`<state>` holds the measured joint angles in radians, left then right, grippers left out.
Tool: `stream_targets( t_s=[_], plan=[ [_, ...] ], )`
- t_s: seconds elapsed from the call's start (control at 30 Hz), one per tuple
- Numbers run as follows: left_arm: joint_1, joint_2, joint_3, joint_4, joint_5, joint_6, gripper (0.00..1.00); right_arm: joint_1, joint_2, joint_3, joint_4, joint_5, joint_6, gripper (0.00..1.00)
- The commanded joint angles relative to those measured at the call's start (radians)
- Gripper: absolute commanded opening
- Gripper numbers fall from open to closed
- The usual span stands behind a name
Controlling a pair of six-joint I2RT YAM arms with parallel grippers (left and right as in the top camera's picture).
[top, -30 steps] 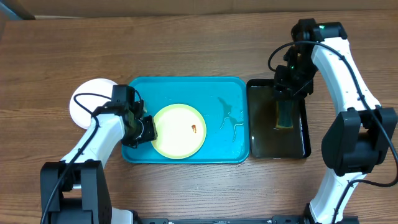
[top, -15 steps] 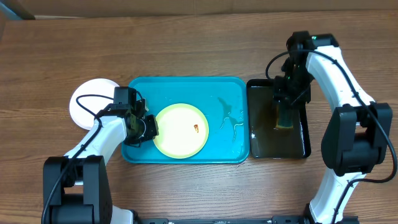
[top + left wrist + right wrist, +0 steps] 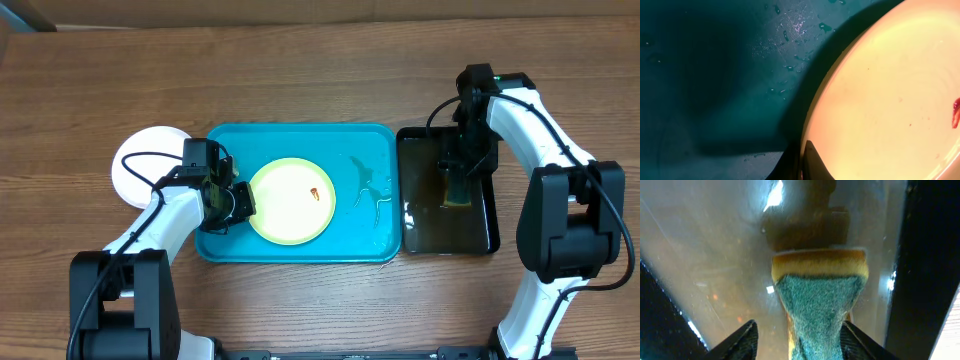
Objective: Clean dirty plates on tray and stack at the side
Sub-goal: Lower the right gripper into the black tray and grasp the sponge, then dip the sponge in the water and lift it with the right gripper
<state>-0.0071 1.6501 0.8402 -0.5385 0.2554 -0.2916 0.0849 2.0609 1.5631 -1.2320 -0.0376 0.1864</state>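
Now the left gripper (image 3: 240,203) has clenched: a second ago its fingers stood apart at the near-left edge of the yellow-green plate (image 3: 292,200), and they have since pinched shut on that rim. In the left wrist view one dark fingertip (image 3: 807,161) sits right at the plate's edge. With the pinch the plate has slid a little up and to the right inside the turquoise tray (image 3: 300,133), where it lies flat. Its orange-brown smear (image 3: 315,193) is not yet wiped, and wet streaks (image 3: 370,190) mark the tray floor beside it.

Meanwhile the right arm has drawn in over the black tray (image 3: 485,235), which holds murky water. The right gripper (image 3: 800,332) straddles a sponge (image 3: 817,295) lying flat, yellow at the near end and green-faced. Its fingers have been spreading over the last second. Whether they grip the sponge or have released it cannot be told from these views.

A white plate (image 3: 140,165) already rests on the wooden surface (image 3: 320,70), well to the left of the tray.

Judged from this, the yellow-green plate is the last one left to clean. It is now pinned at the rim, probably so it can be steadied for scrubbing. The sponge looks to be wetting in the black tray first.
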Motion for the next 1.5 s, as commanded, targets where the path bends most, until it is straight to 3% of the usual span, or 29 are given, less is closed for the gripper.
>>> stream_targets(
  t_s=[0.0,0.33,0.63,0.7,0.73,0.77,0.87,0.9,0.97,1.0,1.23,1.3,1.4,1.47],
  plan=[
    [-0.007,0.011,0.000,-0.004,0.003,-0.014,0.04,-0.003,-0.018,0.004,-0.018,0.028,0.003,0.56],
    [-0.007,0.011,0.000,-0.013,0.004,-0.007,0.04,-0.012,-0.018,-0.010,-0.062,0.089,0.031,0.58],
    [-0.007,0.011,0.000,-0.020,0.004,-0.007,0.04,-0.012,-0.018,-0.177,0.132,0.066,0.057,0.52],
    [-0.007,0.011,0.000,-0.020,0.004,-0.007,0.04,-0.012,-0.018,-0.220,0.177,0.033,0.056,0.43],
    [-0.007,0.011,0.000,-0.019,0.004,-0.007,0.04,-0.012,-0.018,-0.233,0.190,0.018,0.051,0.27],
    [-0.007,0.011,0.000,-0.018,0.004,-0.007,0.04,-0.012,-0.018,-0.241,0.195,0.010,0.049,0.04],
    [-0.007,0.011,0.000,-0.018,0.004,-0.007,0.05,-0.012,-0.018,-0.240,0.174,0.009,0.045,0.04],
    [-0.007,0.011,0.000,-0.018,0.004,-0.007,0.05,-0.012,-0.018,-0.239,0.171,0.009,0.045,0.06],
    [-0.007,0.011,0.000,-0.018,0.004,-0.007,0.06,-0.013,-0.018,-0.239,0.166,0.009,0.045,0.69],
    [-0.007,0.011,0.000,-0.018,0.004,-0.007,0.06,-0.013,-0.018,-0.238,0.161,0.009,0.045,0.78],
    [-0.007,0.011,0.000,-0.018,0.004,-0.007,0.08,-0.012,-0.018,-0.220,0.075,0.006,0.050,0.80],
    [-0.007,0.011,0.000,-0.018,0.004,-0.007,0.09,-0.012,-0.018,-0.221,0.056,0.005,0.050,0.61],
    [-0.007,0.011,0.000,-0.018,0.004,-0.007,0.09,-0.012,-0.018,-0.221,0.042,-0.011,0.050,0.06],
    [-0.007,0.011,0.000,-0.018,0.004,-0.007,0.09,-0.012,-0.018,-0.221,0.040,-0.020,0.050,0.04]
  ],
)
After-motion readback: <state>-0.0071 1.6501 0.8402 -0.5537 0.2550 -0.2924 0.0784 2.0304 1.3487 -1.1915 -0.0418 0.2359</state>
